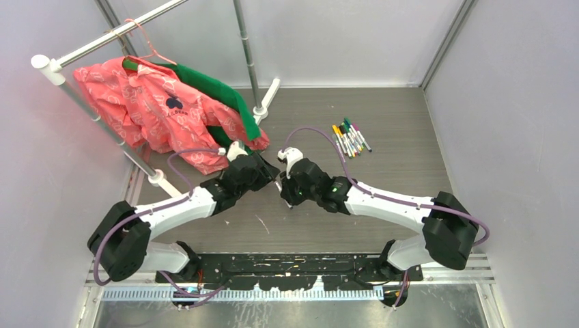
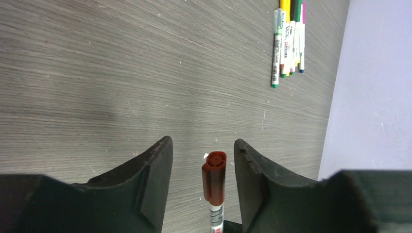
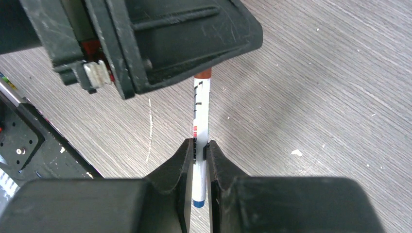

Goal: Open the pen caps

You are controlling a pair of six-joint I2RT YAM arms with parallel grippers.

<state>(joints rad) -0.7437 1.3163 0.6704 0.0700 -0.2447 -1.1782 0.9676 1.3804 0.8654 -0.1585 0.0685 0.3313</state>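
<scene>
Overhead view looks down on the table [image 1: 396, 130]; both close wrist views face one pen [image 3: 200, 121] from opposite ends.

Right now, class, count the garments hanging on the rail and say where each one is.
2. A pink patterned shirt hangs at the far left; a green garment sits behind it, showing along its right side. More may be hidden beneath.

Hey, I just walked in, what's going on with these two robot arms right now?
The two arms are partway through uncapping a pen. The right gripper is clamped on the white barrel of the pen. The left gripper has its jaws open on either side of the pen's red cap, with a gap on each side, so the cap is on and not yet gripped. The other pens lie bunched farther back on the table.
</scene>
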